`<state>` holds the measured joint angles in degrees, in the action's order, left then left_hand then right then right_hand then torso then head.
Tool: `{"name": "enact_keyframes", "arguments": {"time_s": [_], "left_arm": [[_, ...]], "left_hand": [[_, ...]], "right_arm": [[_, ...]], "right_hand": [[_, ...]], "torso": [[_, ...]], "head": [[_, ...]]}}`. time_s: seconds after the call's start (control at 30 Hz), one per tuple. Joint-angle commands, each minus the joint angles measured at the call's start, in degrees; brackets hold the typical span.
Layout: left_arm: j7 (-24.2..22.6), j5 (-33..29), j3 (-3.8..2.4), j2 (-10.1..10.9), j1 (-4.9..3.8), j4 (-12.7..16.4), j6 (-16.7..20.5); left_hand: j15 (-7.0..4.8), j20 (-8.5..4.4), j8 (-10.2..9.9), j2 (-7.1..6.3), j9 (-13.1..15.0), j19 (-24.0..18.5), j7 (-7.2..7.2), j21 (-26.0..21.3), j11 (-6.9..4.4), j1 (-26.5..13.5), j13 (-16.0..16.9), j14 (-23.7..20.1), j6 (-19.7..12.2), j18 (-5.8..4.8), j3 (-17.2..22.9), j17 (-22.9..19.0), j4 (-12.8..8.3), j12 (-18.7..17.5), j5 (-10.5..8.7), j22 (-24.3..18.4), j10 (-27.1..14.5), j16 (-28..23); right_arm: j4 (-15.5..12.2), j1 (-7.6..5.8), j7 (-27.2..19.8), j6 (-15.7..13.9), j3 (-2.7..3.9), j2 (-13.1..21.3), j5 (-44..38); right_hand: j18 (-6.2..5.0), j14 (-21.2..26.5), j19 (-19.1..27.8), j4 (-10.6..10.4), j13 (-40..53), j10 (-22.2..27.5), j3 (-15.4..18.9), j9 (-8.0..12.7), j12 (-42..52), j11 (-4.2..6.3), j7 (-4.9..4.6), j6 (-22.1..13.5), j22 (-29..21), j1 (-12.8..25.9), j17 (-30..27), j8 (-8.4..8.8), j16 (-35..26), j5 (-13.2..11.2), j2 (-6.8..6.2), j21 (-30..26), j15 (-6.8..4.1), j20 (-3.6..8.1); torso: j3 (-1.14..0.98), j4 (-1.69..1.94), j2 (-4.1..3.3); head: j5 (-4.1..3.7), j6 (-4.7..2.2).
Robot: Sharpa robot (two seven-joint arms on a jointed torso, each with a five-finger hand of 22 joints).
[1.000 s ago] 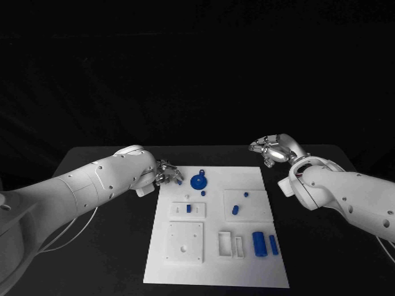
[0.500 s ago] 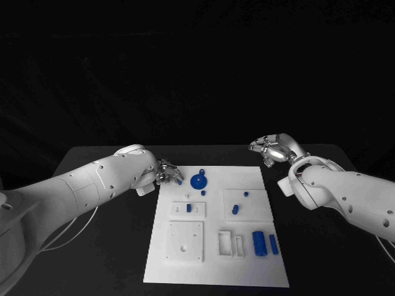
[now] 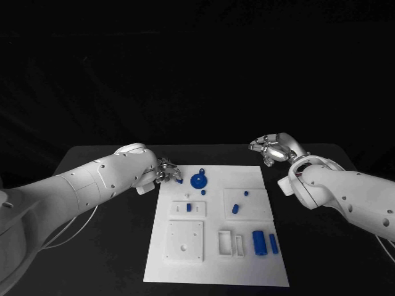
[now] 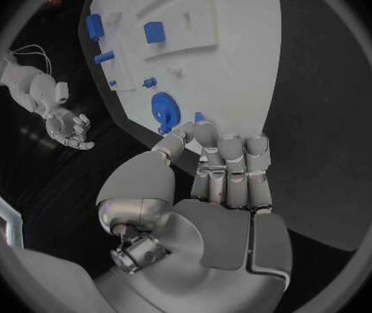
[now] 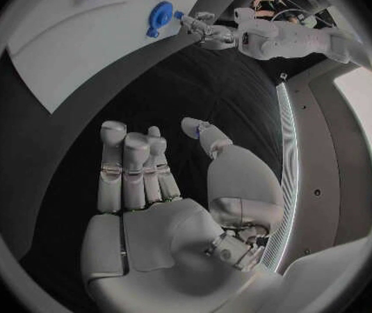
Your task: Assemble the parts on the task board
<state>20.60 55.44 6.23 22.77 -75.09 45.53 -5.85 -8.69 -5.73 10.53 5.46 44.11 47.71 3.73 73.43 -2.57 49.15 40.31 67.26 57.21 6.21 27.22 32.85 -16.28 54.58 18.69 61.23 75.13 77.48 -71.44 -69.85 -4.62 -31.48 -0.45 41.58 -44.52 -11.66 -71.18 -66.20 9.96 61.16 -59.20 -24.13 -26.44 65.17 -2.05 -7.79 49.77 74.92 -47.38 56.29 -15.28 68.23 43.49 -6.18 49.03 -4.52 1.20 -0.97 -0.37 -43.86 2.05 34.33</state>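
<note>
You're looking at a robotics lab setup: black table (image 3: 100, 161) against a blacked-out backdrop, with a white task board (image 3: 217, 259) of small blue parts (image 3: 259, 242) laid out like a test rig.

We see a matt white plastic task board (image 3: 217, 259) at lower centre, small smooth blue plastic parts (image 3: 260, 242) on it, a matt black table (image 3: 108, 246), and glossy silver metal-looking hands: left hand (image 4: 212, 170), right hand (image 5: 151, 181).
</note>
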Motion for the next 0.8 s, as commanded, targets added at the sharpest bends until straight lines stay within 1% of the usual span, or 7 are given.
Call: {"name": "enact_keyframes", "arguments": {"time_s": [0.03, 0.1, 0.13, 0.17, 0.2, 0.67, 0.8], "left_arm": [[0.34, 0.75, 0.14, -0.18, 0.27, 0.18, -1.25], [0.21, 0.75, 0.14, -0.19, 0.27, 0.27, -0.82], [0.17, 0.75, 0.15, -0.20, 0.27, 0.28, -0.74], [0.15, 0.75, 0.15, -0.21, 0.27, 0.31, -0.62], [0.13, 0.75, 0.15, -0.22, 0.27, 0.34, -0.53], [-0.57, -1.00, 0.15, 0.37, 0.27, 1.36, 2.70], [-0.90, -2.73, 0.13, 0.99, 0.27, 2.52, 4.07]], "left_hand": [[-0.19, -8.08, 0.53, 0.88, 0.02, 0.41, 0.10, 0.35, -0.16, 0.45, 0.09, 0.35, 0.56, -0.63, 0.11, -0.09, -0.33, 0.29, 1.74, 0.08, 0.47, 0.35], [-0.22, -8.08, 0.70, 1.18, -0.16, 0.38, 0.05, 0.40, -0.19, 0.81, 0.11, 0.38, 0.82, -0.62, 0.29, -0.10, -0.39, 0.31, 3.36, 0.14, 0.53, 0.41], [-0.27, -8.12, 0.81, 1.12, -0.24, 0.39, -0.01, 0.41, -0.24, 1.40, 0.12, 0.42, 0.98, -0.56, 0.87, -0.10, -0.28, 0.31, 3.15, 0.15, 0.60, 0.44], [-0.38, -8.18, 0.95, -0.50, -0.45, 0.51, -0.09, 0.15, -0.29, 3.59, 0.07, 0.48, 1.24, -0.43, 4.87, -0.16, 1.10, 0.20, -2.59, -0.06, 0.71, 0.42], [-0.02, -7.91, 1.05, -2.49, -1.03, 1.11, -0.12, 0.16, -0.17, 3.80, -0.04, 0.77, 1.54, -0.86, 9.59, -0.31, 4.05, 0.08, -4.30, -0.22, 1.04, 0.38], [-0.73, -8.29, 2.36, -2.51, -1.22, 1.71, -0.56, 0.94, -0.78, 3.42, 0.09, 1.52, 3.17, -0.55, 11.07, -0.29, 2.54, 0.31, -2.32, 0.20, 1.84, 0.85], [-1.04, -8.40, 3.08, -2.63, -0.99, 2.01, -0.92, 1.11, -1.12, 3.24, 0.08, 1.92, 4.04, -0.47, 11.34, -0.33, 2.00, 0.32, -0.86, 0.25, 2.21, 0.99]], "right_arm": [[-0.11, 0.02, -0.70, 0.30, 0.02, -0.03, -0.07], [-0.12, 0.02, -0.73, 0.30, 0.02, -0.03, -0.06], [-0.12, 0.02, -0.73, 0.31, 0.02, -0.03, -0.05], [-0.12, 0.02, -0.73, 0.31, 0.02, -0.04, -0.04], [-0.12, 0.02, -0.73, 0.31, 0.02, -0.05, -0.04], [-0.16, 0.02, -0.74, 0.29, 0.02, 0.02, -0.01], [-0.17, 0.02, -0.75, 0.29, 0.02, 0.09, -0.01]], "right_hand": [[-3.34, -0.26, -0.14, 0.06, -0.06, -0.02, -0.06, 0.10, 0.21, 0.29, -0.48, -0.04, 0.88, 0.54, -0.07, -0.18, 0.35, 0.22, 0.15, -0.24, -0.04, 0.35], [-3.34, -0.26, -0.15, 0.06, -0.06, -0.02, -0.06, 0.10, 0.22, 0.29, -0.48, -0.04, 0.88, 0.54, -0.07, -0.18, 0.35, 0.22, 0.15, -0.24, -0.04, 0.35], [-3.34, -0.26, -0.15, 0.06, -0.06, -0.03, -0.06, 0.10, 0.23, 0.29, -0.48, -0.05, 0.88, 0.54, -0.07, -0.18, 0.35, 0.22, 0.15, -0.24, -0.04, 0.35], [-3.34, -0.27, -0.15, 0.06, -0.06, -0.03, -0.06, 0.10, 0.23, 0.29, -0.48, -0.05, 0.88, 0.54, -0.07, -0.18, 0.36, 0.23, 0.15, -0.24, -0.04, 0.35], [-3.34, -0.27, -0.15, 0.06, -0.06, -0.03, -0.06, 0.10, 0.24, 0.29, -0.48, -0.05, 0.88, 0.54, -0.07, -0.18, 0.36, 0.23, 0.15, -0.24, -0.04, 0.35], [-3.34, -0.28, -0.17, 0.06, -0.07, -0.06, -0.07, 0.11, 0.29, 0.29, -0.48, -0.08, 0.88, 0.55, -0.08, -0.16, 0.36, 0.25, 0.16, -0.24, -0.04, 0.36], [-3.34, -0.29, -0.18, 0.06, -0.07, -0.06, -0.07, 0.11, 0.30, 0.29, -0.48, -0.09, 0.88, 0.55, -0.08, -0.16, 0.36, 0.26, 0.16, -0.24, -0.04, 0.36]], "torso": [[0.03, 0.02, 0.03], [0.01, 0.05, 0.02], [0.01, 0.06, 0.02], [0.01, 0.06, 0.02], [0.00, 0.05, 0.03], [0.02, 0.01, 0.01], [0.04, 0.09, 0.05]], "head": [[-0.04, 0.01], [-0.04, 0.01], [-0.05, -0.02], [0.02, -0.02], [0.04, -0.03], [0.22, -0.15], [0.22, -0.19]]}}
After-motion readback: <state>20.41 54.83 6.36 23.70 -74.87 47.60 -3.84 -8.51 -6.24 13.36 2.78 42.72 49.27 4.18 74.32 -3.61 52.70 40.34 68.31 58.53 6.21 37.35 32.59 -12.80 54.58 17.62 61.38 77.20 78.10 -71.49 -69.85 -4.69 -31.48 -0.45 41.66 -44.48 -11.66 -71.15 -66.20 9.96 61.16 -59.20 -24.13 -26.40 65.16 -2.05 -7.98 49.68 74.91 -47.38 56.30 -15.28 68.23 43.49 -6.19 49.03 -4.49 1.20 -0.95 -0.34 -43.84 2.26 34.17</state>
